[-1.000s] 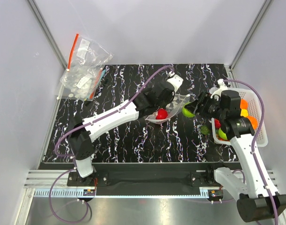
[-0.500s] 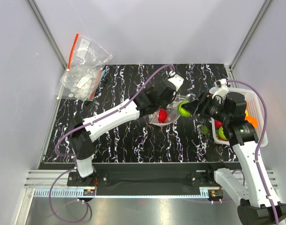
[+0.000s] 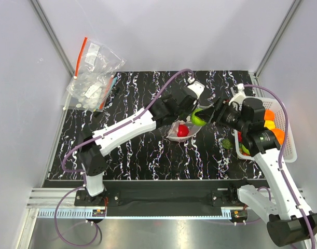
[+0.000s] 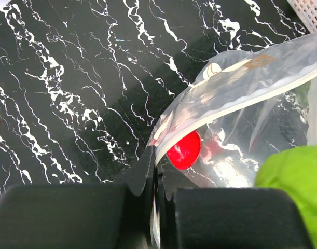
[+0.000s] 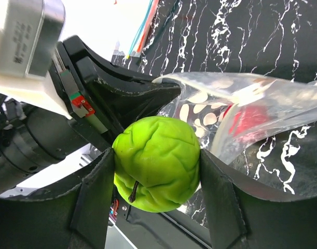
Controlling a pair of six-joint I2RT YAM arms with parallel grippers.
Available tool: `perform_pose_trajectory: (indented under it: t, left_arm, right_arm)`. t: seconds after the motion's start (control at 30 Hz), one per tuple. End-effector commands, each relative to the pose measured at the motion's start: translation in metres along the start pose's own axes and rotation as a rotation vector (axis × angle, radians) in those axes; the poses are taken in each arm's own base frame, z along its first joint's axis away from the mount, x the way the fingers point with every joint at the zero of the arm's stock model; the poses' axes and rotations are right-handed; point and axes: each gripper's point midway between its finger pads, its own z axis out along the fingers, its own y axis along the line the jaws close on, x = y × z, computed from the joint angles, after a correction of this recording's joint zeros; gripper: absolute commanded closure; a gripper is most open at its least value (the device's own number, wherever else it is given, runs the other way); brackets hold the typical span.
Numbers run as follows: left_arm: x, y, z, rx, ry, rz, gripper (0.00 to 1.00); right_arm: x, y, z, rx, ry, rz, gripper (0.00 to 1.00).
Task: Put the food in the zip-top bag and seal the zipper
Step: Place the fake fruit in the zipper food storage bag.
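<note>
Pinching one lip of the zip-top bag (image 4: 251,83) near the middle of the counter (image 3: 127,150), the left gripper (image 4: 157,179) is closed on it. The right gripper (image 5: 157,189) clamps a green fruit (image 5: 155,148) at the mouth. With the other lip loose, the fruit may catch the zipper (image 4: 236,108) and fold it shut. The bag's long axis seems to slant toward the far right corner, mouth facing the right edge

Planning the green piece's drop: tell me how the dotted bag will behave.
Likely floppy: the zip-top bag sags and creases beyond the left gripper pinching its rim. Thin clear film, so probably light and easily shifted. The round red food inside might roll.
</note>
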Motion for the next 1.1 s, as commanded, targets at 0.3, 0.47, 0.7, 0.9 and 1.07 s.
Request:
perform_pose_trajectory:
  t: [0.3,0.47,0.7,0.9,1.07]
  left_arm:
    - [-0.020,-0.004,-0.010,-0.025,-0.041,-0.038,0.96]
    - [-0.023,-0.008,-0.016,-0.037,-0.042,-0.027,0.96]
    - [-0.022,-0.009,-0.019,-0.034,-0.030,-0.025,0.95]
    - [-0.019,-0.006,-0.015,-0.060,-0.012,-0.020,0.95]
    - [-0.020,-0.007,-0.016,-0.051,-0.018,-0.029,0.94]
  right_arm:
    - [0.000,-0.022,0.016,0.151,-0.026,0.006,0.51]
    - [-0.001,-0.025,0.020,0.177,-0.038,0.007,0.48]
    - [-0.007,-0.035,0.025,0.232,-0.057,0.010,0.21]
    - [-0.012,-0.029,0.018,0.229,-0.077,0.001,0.05]
    - [-0.017,-0.024,0.007,0.240,-0.094,-0.016,0.07]
